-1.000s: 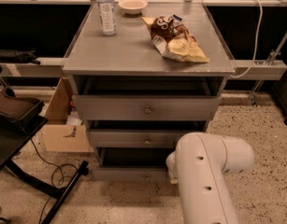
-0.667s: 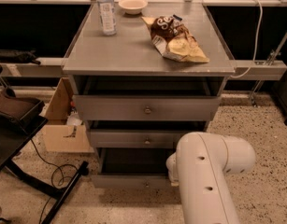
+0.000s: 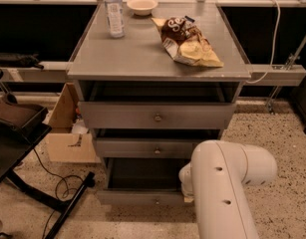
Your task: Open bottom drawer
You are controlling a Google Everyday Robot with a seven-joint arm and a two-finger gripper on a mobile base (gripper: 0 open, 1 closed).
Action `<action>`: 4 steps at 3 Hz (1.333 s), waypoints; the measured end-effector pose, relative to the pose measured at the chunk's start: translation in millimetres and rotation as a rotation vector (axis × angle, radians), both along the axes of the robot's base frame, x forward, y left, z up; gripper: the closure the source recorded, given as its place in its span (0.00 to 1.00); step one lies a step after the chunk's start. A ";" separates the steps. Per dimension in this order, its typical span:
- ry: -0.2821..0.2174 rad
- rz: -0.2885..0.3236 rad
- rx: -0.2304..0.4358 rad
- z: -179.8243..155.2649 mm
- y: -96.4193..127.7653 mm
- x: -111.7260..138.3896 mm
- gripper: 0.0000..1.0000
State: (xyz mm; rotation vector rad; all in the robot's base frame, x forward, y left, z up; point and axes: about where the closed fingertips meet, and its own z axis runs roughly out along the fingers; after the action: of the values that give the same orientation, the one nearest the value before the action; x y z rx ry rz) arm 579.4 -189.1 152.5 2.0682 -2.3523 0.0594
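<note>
Bottom drawer [image 3: 137, 197] stands open, gripper hidden behind arm [image 3: 227, 178] at its right.

floor: speckled terrazzo [image 3: 292, 183] | left: cardboard box [image 3: 65, 128], black stand [image 3: 68, 210] | rear: dark panels [image 3: 38, 29]

Gripper hidden behind the white arm [image 3: 227, 183] at 5 o'clock, somewhere by the right end of the bottom drawer [image 3: 142, 197]. That end of the drawer front is covered too, and the arm runs off the lower edge. Bottle [image 3: 114, 14] at 11 o'clock is cut by the top edge, label unreadable; black stand [image 3: 23, 148] at 8 o'clock is cut by the left edge.
</note>
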 end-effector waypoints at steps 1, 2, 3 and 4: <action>0.013 -0.030 0.002 2.2 -1.3 -6.7 1.00; 0.030 -0.038 0.001 1.9 -2.3 -17.4 1.00; 0.044 -0.042 0.009 3.9 -0.4 -23.6 1.00; 0.081 -0.055 0.015 2.2 -5.3 -43.9 1.00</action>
State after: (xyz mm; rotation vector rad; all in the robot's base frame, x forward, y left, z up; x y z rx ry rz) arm 535.5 -194.4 154.7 1.9716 -2.3669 -0.0419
